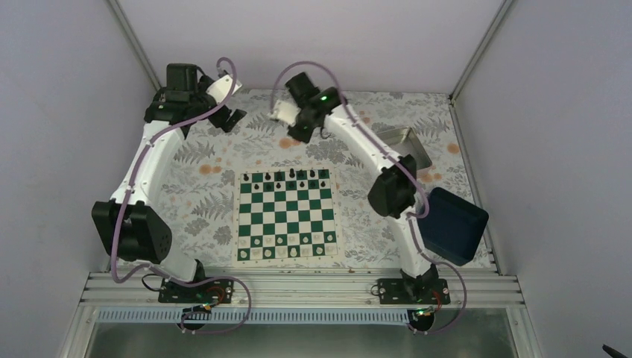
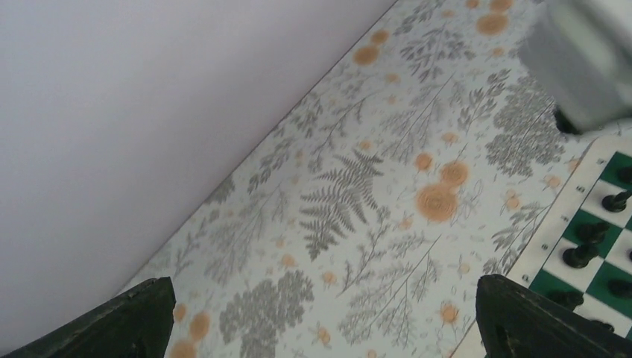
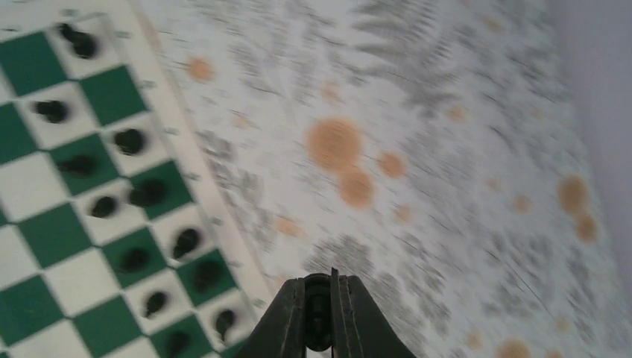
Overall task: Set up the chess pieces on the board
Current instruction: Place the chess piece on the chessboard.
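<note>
Right gripper (image 3: pixel 318 328) pinched shut, dark bit between tips, we cannot tell what. Left gripper (image 2: pixel 320 321) wide, empty. Descend slowly onto vacant chessboard (image 3: pixel 48 231) square, far left, avoiding black pieces (image 3: pixel 130 140).

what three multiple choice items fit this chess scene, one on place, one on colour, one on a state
1. On the board, the black pieces stand on: A) the near rows B) the far rows C) the middle rows
2. The board's dark squares are: A) green B) red C) brown
3. The left hand is: A) shut on a piece B) shut, empty C) open

B: they line the edge away from the arm bases.
A: green alternates with white.
C: its fingers stand wide apart over the tablecloth.
</note>
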You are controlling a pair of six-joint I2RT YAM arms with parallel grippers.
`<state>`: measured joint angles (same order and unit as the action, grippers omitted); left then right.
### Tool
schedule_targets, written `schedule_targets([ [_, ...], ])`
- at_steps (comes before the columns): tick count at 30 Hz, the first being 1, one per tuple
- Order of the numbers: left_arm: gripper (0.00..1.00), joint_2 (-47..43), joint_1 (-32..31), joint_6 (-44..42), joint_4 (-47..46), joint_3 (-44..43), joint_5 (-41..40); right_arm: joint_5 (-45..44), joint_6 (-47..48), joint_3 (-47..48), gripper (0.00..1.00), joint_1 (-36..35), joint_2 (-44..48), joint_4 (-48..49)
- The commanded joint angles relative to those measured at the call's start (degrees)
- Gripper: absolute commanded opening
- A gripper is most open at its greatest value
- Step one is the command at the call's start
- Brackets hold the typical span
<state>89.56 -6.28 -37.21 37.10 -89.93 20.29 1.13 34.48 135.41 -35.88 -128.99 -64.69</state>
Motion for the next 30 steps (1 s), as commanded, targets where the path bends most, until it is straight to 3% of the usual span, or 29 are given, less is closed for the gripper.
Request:
schedule_targets([
  [1,1.0,-4.1,3.5,1.6,-4.4,4.4,1.4,2.7,1.3,1.2,0.04,-7.0,-2.9,-0.1],
  [14,1.0,-7.7,12.9,4.0,-7.7,12.3,5.2,9.6,2.6,0.3,0.04,-18.7,-10.7,7.5],
  [30,1.0,-10.6,16.4,5.0,-10.5,19.4,9.2,7.1,4.0,0.2,0.03,-20.5,-18.9,14.4],
])
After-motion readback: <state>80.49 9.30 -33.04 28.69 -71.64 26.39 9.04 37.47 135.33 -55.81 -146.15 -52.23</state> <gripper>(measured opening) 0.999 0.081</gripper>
